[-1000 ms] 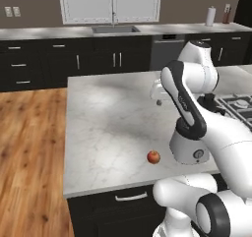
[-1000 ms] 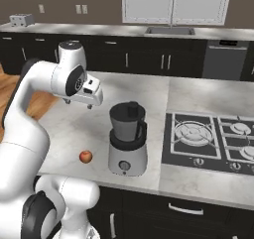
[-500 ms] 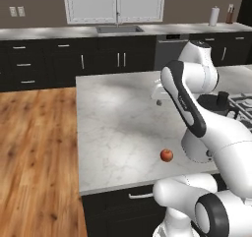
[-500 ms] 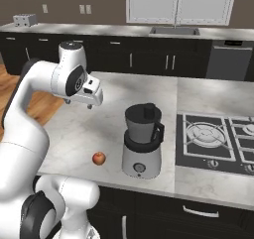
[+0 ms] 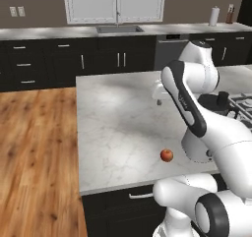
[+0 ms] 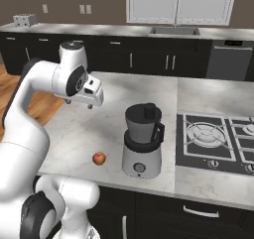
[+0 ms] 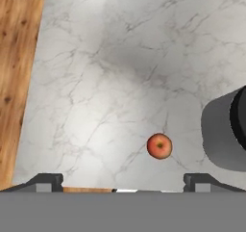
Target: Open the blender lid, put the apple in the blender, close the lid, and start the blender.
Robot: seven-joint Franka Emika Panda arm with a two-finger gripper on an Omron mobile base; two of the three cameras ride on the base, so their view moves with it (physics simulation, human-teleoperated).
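— Fingers (image 7: 124,180) first: how do they stand?

— Spread wide, with nothing between them. In the hand view the two dark tips sit far apart at the bottom edge, looking straight down on the counter (image 7: 96,82). In the right base view the gripper (image 6: 90,102) hangs left of centre, high over the marble.

— And the apple?

— The apple (image 7: 159,146) lies loose on the counter, lower centre-right of the hand view, a small round red-orange fruit with a dark dimple at the stem. In the right base view it sits just left of the blender (image 6: 143,143), apart from it; in the left base view it lies lower centre, near the counter's front edge.

— Is the blender ready for it?

— No. The lid (image 6: 145,115), a flat black disc with a raised knob, is on the jar, so that has to come off first. I'd judge the hand hangs high and open because nothing of the task is begun.

— What are the surfaces like?

— White marble with grey veins, smooth and flat, so the apple could roll if nudged. The blender has a rounded light-grey base with a small front knob, and a dark translucent jar with a side handle.
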